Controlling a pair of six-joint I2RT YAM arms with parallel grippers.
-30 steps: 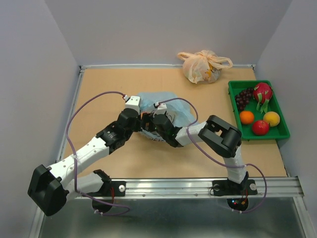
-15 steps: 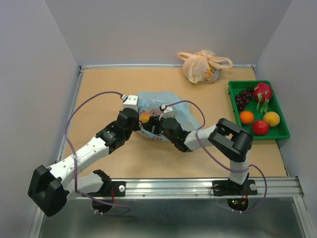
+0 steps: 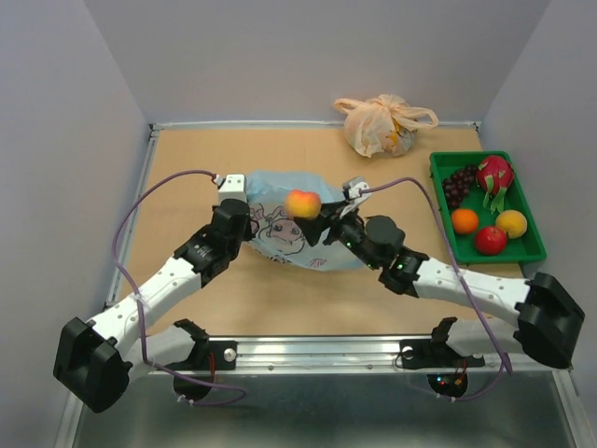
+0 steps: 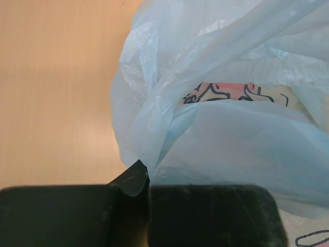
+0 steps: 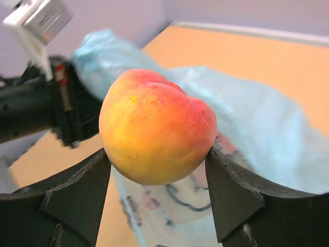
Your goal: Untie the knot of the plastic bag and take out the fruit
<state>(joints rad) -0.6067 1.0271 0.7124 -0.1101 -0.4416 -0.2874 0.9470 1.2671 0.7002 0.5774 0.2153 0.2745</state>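
The light blue plastic bag (image 3: 280,219) with a cartoon face lies open and crumpled at the table's middle; no knot shows on it. My right gripper (image 3: 308,213) is shut on a peach-coloured fruit (image 3: 301,203) and holds it above the bag; in the right wrist view the peach (image 5: 157,126) sits between both fingers (image 5: 77,198). My left gripper (image 3: 233,210) is shut on the bag's left edge; in the left wrist view the blue film (image 4: 216,103) runs into the closed jaws. Grapes (image 3: 456,184), dragon fruit (image 3: 494,175), and orange, yellow and red fruits lie in the green tray (image 3: 532,248).
A tied peach-orange bag (image 3: 381,124) sits at the back edge. The green tray stands at the right side by the wall. Purple cables loop over both arms. A metal rail runs along the near edge.
My right gripper has lifted the peach up out of the blue bag and swung right. My left gripper has drawn the bag's edge a little left.
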